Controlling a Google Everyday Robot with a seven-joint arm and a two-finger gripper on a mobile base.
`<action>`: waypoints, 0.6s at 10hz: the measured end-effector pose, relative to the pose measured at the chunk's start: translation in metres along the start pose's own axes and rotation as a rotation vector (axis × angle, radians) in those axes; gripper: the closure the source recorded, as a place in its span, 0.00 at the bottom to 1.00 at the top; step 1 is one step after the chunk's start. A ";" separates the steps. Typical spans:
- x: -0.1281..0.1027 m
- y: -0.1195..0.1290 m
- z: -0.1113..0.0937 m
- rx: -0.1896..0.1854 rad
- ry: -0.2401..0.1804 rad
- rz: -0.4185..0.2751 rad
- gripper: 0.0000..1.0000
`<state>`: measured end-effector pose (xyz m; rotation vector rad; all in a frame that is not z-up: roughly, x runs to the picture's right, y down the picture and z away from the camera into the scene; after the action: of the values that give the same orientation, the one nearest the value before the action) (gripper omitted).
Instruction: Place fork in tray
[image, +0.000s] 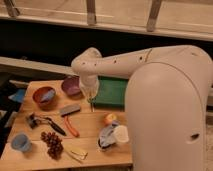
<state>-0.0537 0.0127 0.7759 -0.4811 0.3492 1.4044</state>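
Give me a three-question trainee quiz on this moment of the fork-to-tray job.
1. True or false: the gripper hangs near the left edge of the green tray.
2. Which bowl sits closest to the gripper? A) purple bowl B) brown bowl C) blue cup
3. Fill in: the thin fork hangs below the gripper, pointing ____.

Key: 1 true; 2 A; 3 down.
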 end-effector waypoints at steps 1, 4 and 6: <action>-0.013 -0.015 -0.007 0.008 -0.021 0.019 1.00; -0.060 -0.072 -0.025 0.004 -0.081 0.106 1.00; -0.086 -0.107 -0.033 -0.029 -0.118 0.171 1.00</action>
<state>0.0417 -0.0878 0.8032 -0.3968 0.2794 1.5986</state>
